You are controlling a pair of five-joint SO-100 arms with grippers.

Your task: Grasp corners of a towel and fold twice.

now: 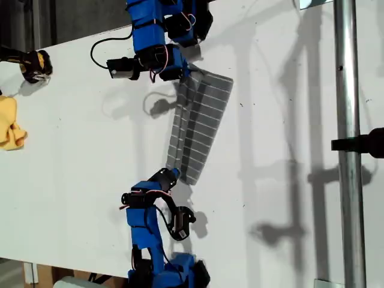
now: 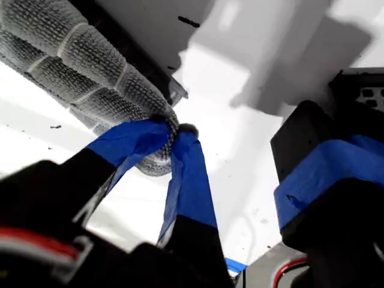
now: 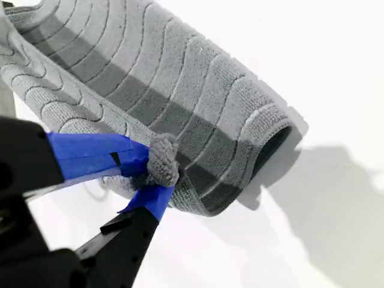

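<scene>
The grey white-striped towel (image 1: 198, 126) hangs doubled into a long narrow strip between two blue arms over the white table (image 1: 78, 156). My first gripper (image 1: 191, 71), at the exterior view's top, is shut on one towel corner (image 2: 161, 157); its blue fingers (image 2: 135, 141) pinch the cloth (image 2: 78, 60) at the jaws (image 2: 174, 129). My second gripper (image 1: 174, 174), low in the exterior view, is shut on the opposite corner (image 3: 162, 159). The folded towel (image 3: 168, 78) runs away from its jaws (image 3: 153, 177). The other corners are hidden in the fold.
A plain yellow cloth (image 1: 9, 123) lies at the exterior view's left edge, with a black and yellow object (image 1: 33, 63) above it. A metal pole (image 1: 348, 144) with a black clamp (image 1: 360, 144) stands at the exterior view's right. My first arm's own body (image 2: 324, 180) sits close beside its gripper.
</scene>
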